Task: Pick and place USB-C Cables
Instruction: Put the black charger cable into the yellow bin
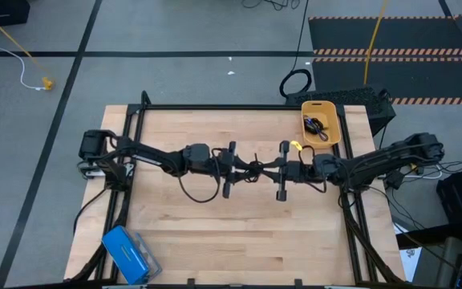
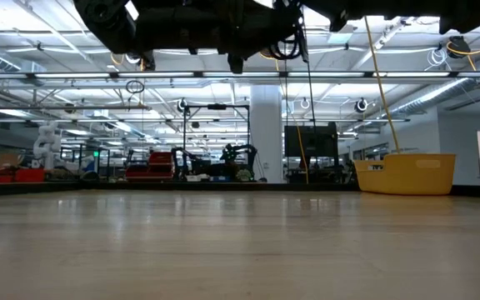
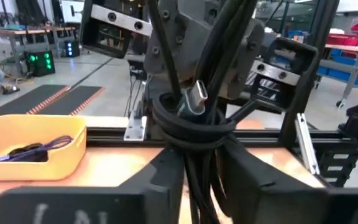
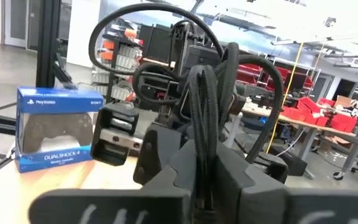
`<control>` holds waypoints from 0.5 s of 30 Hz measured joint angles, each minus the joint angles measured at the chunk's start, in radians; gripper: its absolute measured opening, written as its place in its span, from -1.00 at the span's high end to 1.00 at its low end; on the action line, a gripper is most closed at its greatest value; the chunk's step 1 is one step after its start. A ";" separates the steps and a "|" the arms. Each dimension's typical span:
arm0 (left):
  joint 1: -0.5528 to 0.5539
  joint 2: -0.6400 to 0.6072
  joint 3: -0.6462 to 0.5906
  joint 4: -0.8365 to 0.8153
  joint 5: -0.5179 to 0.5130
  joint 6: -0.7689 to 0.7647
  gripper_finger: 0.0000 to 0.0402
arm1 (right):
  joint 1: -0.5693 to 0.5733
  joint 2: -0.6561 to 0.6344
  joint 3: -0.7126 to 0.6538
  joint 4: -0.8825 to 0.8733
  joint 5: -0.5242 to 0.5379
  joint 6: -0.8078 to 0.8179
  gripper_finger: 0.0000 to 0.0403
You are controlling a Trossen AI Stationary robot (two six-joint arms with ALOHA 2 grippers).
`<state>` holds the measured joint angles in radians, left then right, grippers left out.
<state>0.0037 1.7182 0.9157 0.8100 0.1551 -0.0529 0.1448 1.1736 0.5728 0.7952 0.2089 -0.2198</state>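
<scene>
A black USB-C cable coil (image 1: 255, 167) hangs in mid-air over the table's middle, between my two grippers. Its silver plug (image 3: 196, 97) sticks out of the bundle. My left gripper (image 1: 243, 167) comes from the left and my right gripper (image 1: 268, 168) from the right; only the right one is shut on this coil. The yellow bin (image 1: 333, 120) stands at the table's far right, with a black cable (image 1: 315, 124) and a purple one (image 3: 39, 148) lying inside. In the low view both arms are high above the bare tabletop. My left gripper (image 3: 194, 158) is opening, with the coil's strands (image 3: 197, 140) between its two fingers, just below the wrapped loop, coming level from the table's left. The coil is lifted clear of the table. My right gripper (image 4: 207, 165) pinches the braided strands (image 4: 205, 112) between its two fingers, coming level from the table's right; the bundle stands up above the fingers.
A blue game-controller box (image 1: 131, 253) lies near the table's near left corner, also seen as the blue box (image 4: 58, 127). A large black cable ring (image 1: 297, 83) lies on the floor beyond the far edge. Bare wood (image 1: 239, 233) spreads below the grippers.
</scene>
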 joint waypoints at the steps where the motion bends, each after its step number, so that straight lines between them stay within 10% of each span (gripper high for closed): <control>1: 0.000 -0.012 0.000 -0.016 0.001 -0.005 0.46 | 0.000 -0.005 0.000 -0.002 0.000 0.002 0.92; 15: -0.004 -0.301 0.001 -0.476 0.001 -0.012 0.16 | -0.008 -0.160 0.000 -0.110 -0.004 0.007 0.94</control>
<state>-0.0006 1.4168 0.9165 0.3341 0.1559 -0.0650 0.1368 1.0135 0.5726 0.6848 0.2049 -0.2128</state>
